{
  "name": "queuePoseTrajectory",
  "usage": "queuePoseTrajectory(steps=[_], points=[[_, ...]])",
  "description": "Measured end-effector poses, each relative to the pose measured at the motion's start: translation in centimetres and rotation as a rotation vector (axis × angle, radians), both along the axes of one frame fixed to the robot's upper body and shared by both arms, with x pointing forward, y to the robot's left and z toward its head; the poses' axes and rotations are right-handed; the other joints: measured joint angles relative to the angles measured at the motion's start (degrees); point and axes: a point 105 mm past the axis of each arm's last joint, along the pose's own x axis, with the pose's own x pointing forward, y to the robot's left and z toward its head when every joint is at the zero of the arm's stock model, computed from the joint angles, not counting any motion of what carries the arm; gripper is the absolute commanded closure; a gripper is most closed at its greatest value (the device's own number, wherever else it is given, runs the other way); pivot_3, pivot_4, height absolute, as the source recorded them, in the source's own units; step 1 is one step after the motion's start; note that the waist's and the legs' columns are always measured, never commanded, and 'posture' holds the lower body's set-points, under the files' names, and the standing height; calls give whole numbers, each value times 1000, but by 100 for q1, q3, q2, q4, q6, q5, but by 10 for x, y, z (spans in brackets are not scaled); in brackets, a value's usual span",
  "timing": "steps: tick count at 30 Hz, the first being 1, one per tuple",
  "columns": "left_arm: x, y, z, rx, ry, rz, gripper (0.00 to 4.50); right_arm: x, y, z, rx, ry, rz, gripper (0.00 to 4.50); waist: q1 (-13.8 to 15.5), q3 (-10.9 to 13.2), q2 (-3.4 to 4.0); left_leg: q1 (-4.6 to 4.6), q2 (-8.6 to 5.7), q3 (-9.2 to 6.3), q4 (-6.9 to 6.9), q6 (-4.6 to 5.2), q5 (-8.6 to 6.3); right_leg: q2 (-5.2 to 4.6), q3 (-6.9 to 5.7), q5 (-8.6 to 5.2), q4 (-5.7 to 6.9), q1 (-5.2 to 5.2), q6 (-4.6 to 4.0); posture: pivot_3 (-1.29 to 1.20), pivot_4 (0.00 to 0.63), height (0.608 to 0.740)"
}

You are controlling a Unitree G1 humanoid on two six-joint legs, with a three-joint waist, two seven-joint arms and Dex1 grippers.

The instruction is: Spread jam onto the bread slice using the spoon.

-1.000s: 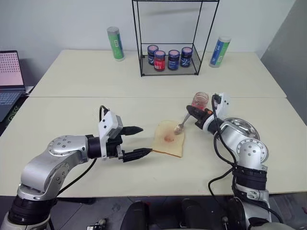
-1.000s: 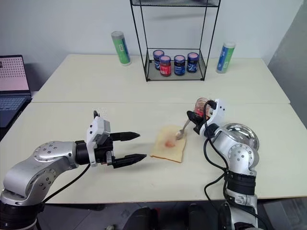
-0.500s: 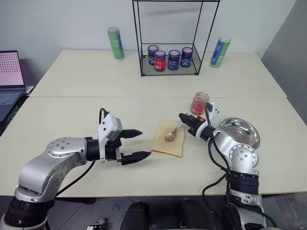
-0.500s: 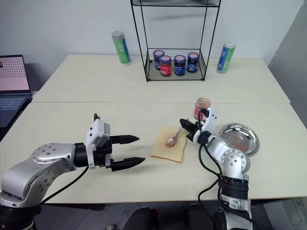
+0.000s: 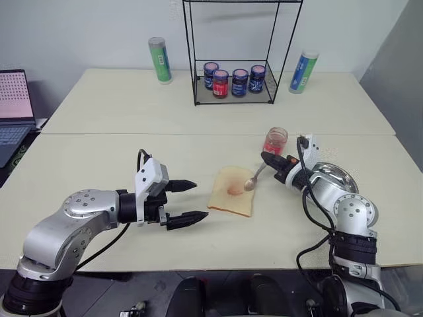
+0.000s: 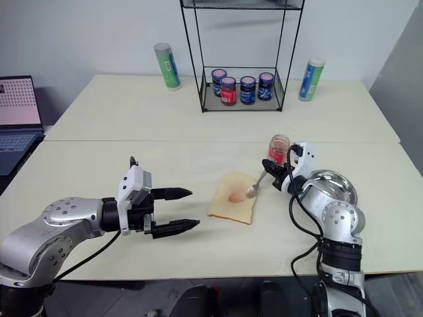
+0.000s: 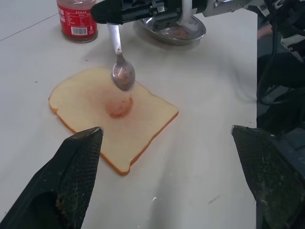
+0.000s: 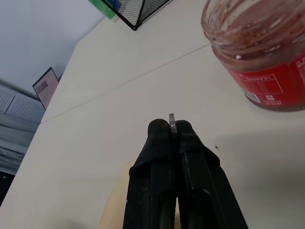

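Spreading is under way but far from finished. Bread [image 5: 231,191] lies flat on the table, toward the near edge, right of middle. One small red-pink dab of jam sits near its centre, with a faint pink smear around it; crust edges and most of the face are bare.

Spoon [image 7: 121,71] hangs bowl-down just above the slice's right edge, beside the dab; whether the bowl touches the bread I cannot tell. Bowl carries a thin speckled red film, not a full load. Its handle is pinched between the pressed-together fingers of the right gripper [image 5: 269,160], which reaches in from the right.

Jam jar [image 5: 275,140] stands open just behind that gripper, well short of the far edge, red jam low inside, walls smeared. Round metal dish [image 7: 174,31] sits beyond, toward the right edge, with reddish residue in it.

Left gripper [image 5: 186,201] hovers left of the bread, fingers spread wide, holding nothing, clear of the slice.

Judgement: first dab deposited; remaining work is to draw it outward over the bare face, likely with another scoop from the jar, since the present jam looks too little to cover the slice.
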Motion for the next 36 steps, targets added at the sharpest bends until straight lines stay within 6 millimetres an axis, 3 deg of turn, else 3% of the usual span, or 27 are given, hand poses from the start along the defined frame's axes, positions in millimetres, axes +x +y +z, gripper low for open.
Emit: queuePoseTrajectory(steps=[3,11,14,27,30,32,36], points=[[0,0,0,0,0,1,0,-3,16,0,52,15,36,4473,-3,0,0,-1,2,-1,-2,0,0,2,0,0,0,-2,0,0,150,740],[0,0,0,-1,1,1,0,-10,33,-10,64,50,75,4473,-2,0,0,-1,0,0,-1,0,0,0,0,0,-1,-1,0,0,150,740],[0,0,0,-1,2,1,0,-14,28,-18,41,63,77,4473,1,0,0,-1,-2,1,-1,0,0,-1,1,0,-1,-1,0,0,150,740],[0,-3,1,0,-3,-25,0,-18,-11,-9,-28,21,32,4473,15,0,0,-1,-4,2,0,0,0,-1,1,0,-3,0,1,0,150,740],[3,-5,2,1,-5,-40,0,-17,-9,14,48,-15,33,4473,7,1,-1,0,0,1,-1,0,0,4,1,-1,-1,-1,1,0,150,740],[9,-15,16,-3,-56,-91,0,-16,-17,33,127,-44,2,4473,24,7,-4,-5,-3,-1,2,0,0,17,-2,0,1,-2,1,0,150,740],[15,-38,43,-16,-176,-191,0,-20,-56,68,83,-152,-113,4473,90,6,-8,-6,-14,3,3,1,-1,21,1,3,-23,11,7,0,150,740]])
